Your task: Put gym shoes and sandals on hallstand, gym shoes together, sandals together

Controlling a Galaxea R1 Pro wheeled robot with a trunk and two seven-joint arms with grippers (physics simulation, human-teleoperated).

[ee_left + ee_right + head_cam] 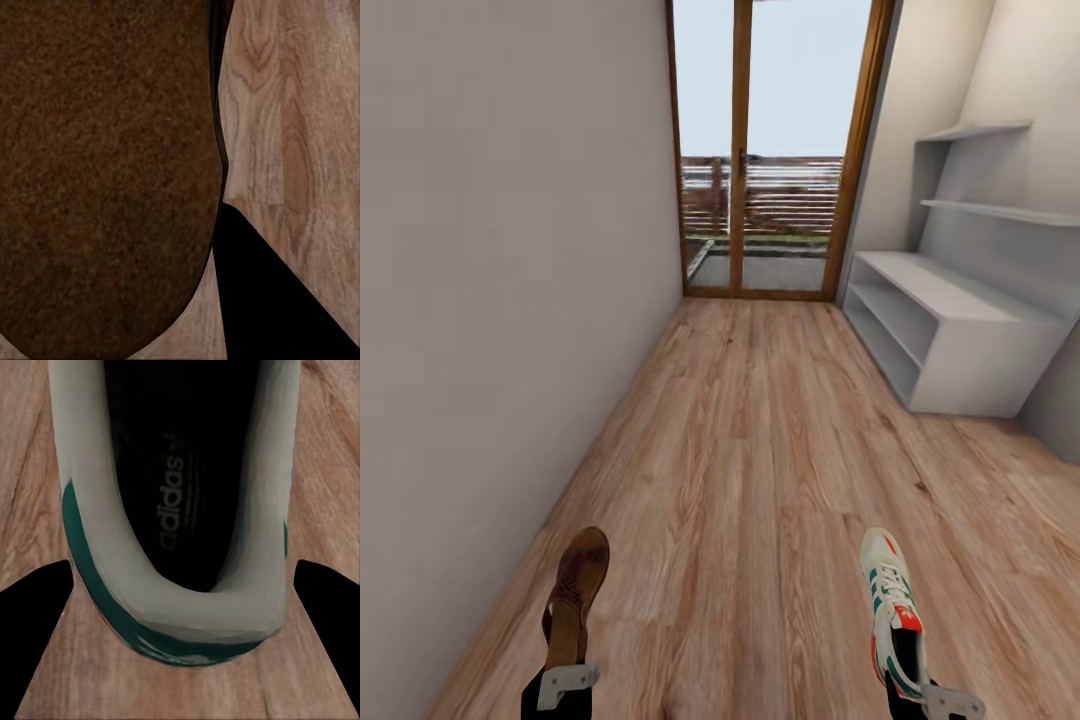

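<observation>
Where insole shows, "adidas" (white print) inside gym shoe (180, 495).

Floor (760, 450): light brown wood-grain planks running down a narrow corridor.
Left wall (510, 250): plain, pale grey.
Far end: glass door (775, 150) in a wooden frame, daylight, a slatted fence (780, 195) outside.
Right wall (950, 80): pale.

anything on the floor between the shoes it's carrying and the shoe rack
Nothing visible. The sandal at the left gripper and the sneaker at the right gripper have bare wood floor ahead, up to the shoe rack on the right wall.
</observation>
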